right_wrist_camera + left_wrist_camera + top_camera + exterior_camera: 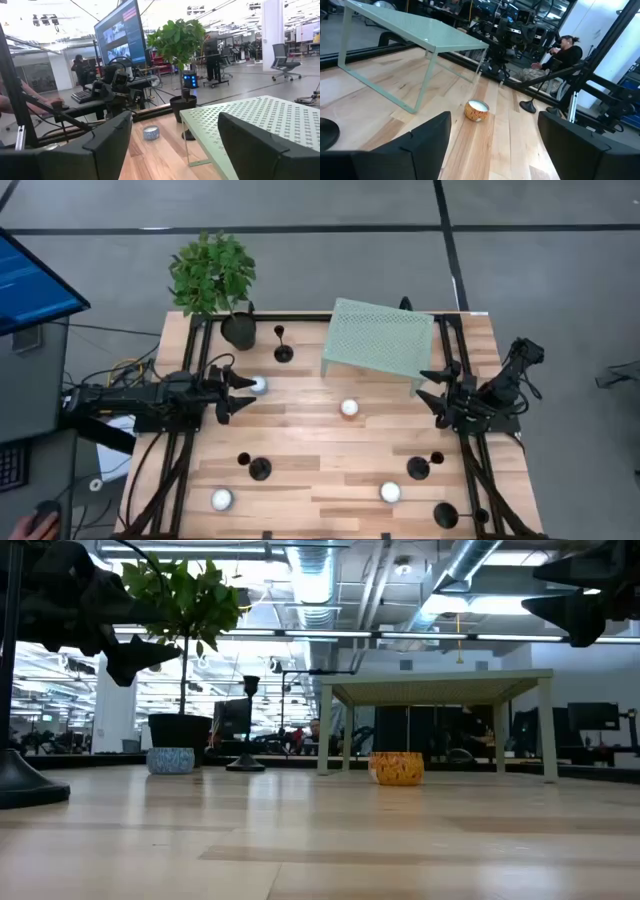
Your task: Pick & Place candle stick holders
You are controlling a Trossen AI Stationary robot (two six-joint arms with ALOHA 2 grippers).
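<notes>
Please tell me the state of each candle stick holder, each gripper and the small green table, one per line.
Candle stick holders: upright, not held.
Left gripper: open, empty, above the table.
Right gripper: open, empty, beside the green table.
Green table: standing on its legs.

A leafy plant (212,272) in a black pot (239,331) stands at the far left corner of the wooden bench (320,450). A pale green perforated stand (377,340) sits at the far middle. Tealights lie scattered: one by the left gripper, one (349,408) mid-bench, one (221,500) near left, one (390,492) near right.
</notes>
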